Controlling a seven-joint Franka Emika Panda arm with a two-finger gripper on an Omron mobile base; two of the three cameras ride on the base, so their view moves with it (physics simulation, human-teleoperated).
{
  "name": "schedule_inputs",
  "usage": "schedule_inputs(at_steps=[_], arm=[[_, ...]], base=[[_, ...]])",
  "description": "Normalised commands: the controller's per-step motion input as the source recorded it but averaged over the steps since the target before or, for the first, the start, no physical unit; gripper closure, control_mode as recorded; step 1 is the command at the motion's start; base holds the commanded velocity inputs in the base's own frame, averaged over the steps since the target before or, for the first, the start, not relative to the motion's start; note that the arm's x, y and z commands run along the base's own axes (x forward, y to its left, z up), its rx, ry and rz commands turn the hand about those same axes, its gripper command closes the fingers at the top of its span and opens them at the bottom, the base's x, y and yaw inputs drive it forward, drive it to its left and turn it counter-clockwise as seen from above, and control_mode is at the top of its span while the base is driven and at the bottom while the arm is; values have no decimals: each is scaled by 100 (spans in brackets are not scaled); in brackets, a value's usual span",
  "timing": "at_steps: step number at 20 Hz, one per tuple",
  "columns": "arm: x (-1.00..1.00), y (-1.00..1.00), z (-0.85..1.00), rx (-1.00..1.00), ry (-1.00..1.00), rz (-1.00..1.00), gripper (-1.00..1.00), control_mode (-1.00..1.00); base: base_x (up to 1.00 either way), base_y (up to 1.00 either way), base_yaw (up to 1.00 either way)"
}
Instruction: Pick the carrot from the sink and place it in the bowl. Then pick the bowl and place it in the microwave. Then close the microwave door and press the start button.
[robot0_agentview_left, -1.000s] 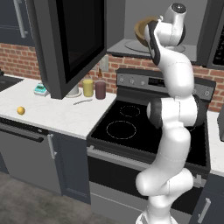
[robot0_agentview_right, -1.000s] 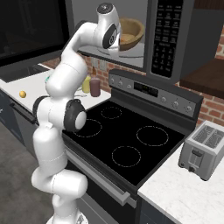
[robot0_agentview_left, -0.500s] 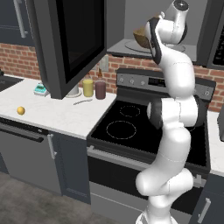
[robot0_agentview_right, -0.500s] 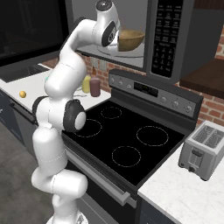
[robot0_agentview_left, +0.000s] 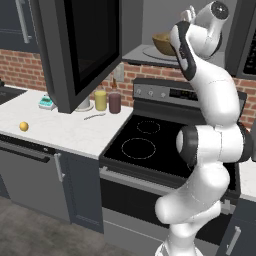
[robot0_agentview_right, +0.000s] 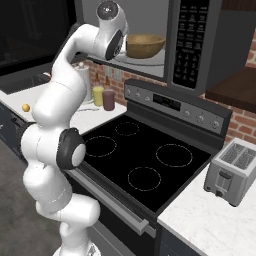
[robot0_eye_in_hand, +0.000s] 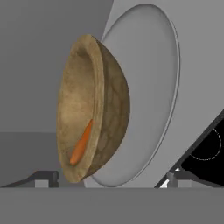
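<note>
Carrot (robot0_eye_in_hand: 81, 145) lies inside the wooden bowl (robot0_agentview_right: 144, 46), which sits on the round glass turntable (robot0_eye_in_hand: 148, 87) within the microwave (robot0_agentview_right: 192, 45) above the stove (robot0_agentview_right: 145, 162). Just in front of the bowl, the gripper (robot0_eye_in_hand: 111, 178) stands wide open, clear of its rim, holding nothing. Left of the bowl, the microwave door (robot0_agentview_left: 80, 50) hangs open.

White arm, dark joints

The arm (robot0_agentview_left: 210, 100) is glossy white, built of rounded tube segments with bulbous elbows. Dark grey discs cap its joints, one large on the mid segment, one small near the hand. Two small pale finger tips (robot0_eye_in_hand: 43, 177) rise squared and blocky, with light grey faces.
</note>
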Motion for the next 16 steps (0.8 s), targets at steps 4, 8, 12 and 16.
schedule_inputs(at_steps=[4,8,12,16], arm=[[-100,12,0,0,-26,8,-100,-100],[-100,17,7,0,-21,6,-100,-100],[-100,31,11,0,-20,2,-100,-100],[-100,29,21,0,-26,-1,-100,-100]], base=[[0,0,0],[0,0,0],[0,0,0],[0,0,0]])
